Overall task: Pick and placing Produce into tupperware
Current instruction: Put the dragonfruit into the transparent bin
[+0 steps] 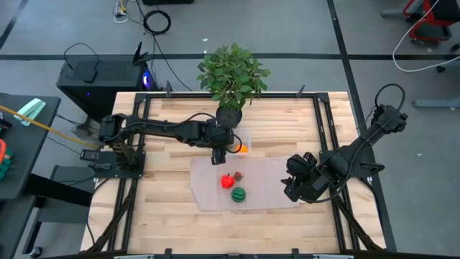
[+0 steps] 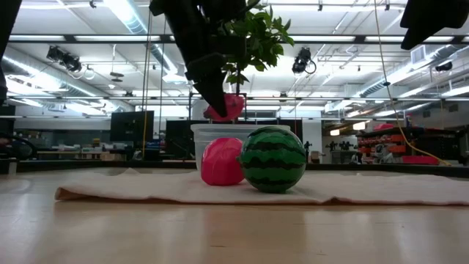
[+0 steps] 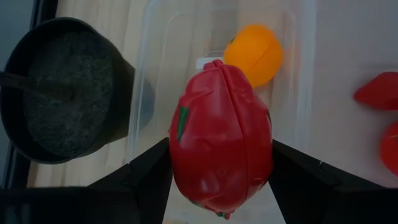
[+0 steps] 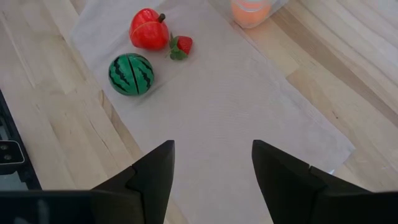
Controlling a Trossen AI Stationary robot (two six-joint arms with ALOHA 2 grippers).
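My left gripper (image 3: 221, 165) is shut on a red toy fruit (image 3: 221, 140) and hangs over the near end of the clear tupperware (image 3: 144, 74), which stands on the table beside the plant pot. An orange toy fruit (image 3: 254, 53) lies inside the tupperware. On the mat lie a red toy bell pepper (image 1: 228, 180), a small strawberry (image 1: 238, 175) and a green watermelon (image 1: 238, 194). In the low view the held fruit (image 2: 226, 108) is above the tupperware's rim (image 2: 220, 129). My right gripper (image 4: 211, 174) is open and waits over the mat's right part (image 1: 295, 183). My left gripper pinches the red toy fruit across its widest part (image 3: 180, 155), one finger (image 3: 146, 177) on each side. The fingers come from above, pointing down. The fruit is lifted clear and hangs over the tupperware, its far end (image 3: 214, 68) sticking out beyond the fingertips.
A black plant pot (image 3: 59, 93) with a leafy plant (image 1: 231, 72) stands right beside the tupperware at the table's far side. The opaque mat (image 4: 249, 118) covers the middle of the wooden table (image 1: 158, 201). A black metal frame (image 1: 136, 137) borders the table.
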